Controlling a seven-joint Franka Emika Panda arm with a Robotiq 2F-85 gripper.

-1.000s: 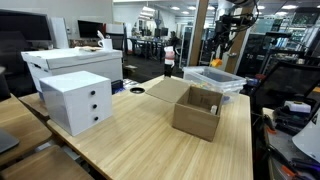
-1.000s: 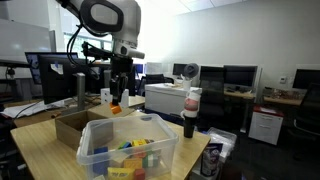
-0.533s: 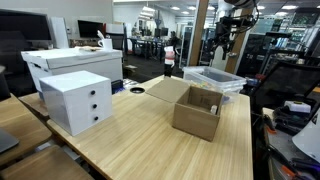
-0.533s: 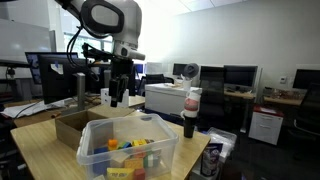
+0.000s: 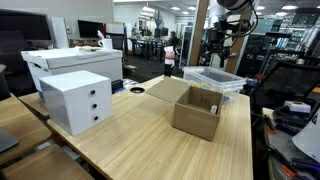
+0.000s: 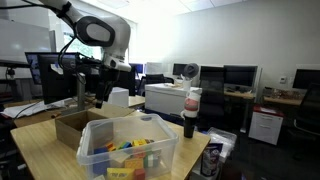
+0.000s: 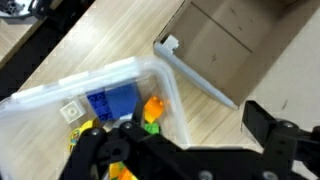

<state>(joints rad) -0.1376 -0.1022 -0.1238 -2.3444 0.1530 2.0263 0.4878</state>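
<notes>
Plastic bin (image 7: 110, 73) of blocks (image 7: 108, 103) at 8 o'clock in wrist view; box (image 7: 235, 30) just beside, at 1 o'clock. Gripper (image 7: 175, 128) hovers above bin's corner, jaws spread wide, empty. Risk: lowering off-centre, gripper could clip bin, tip it or shove it against box.

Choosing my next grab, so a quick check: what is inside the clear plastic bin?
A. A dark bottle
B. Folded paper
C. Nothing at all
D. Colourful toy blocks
D: the wrist view shows blue, orange and yellow toy blocks lying inside the clear plastic bin.
</notes>
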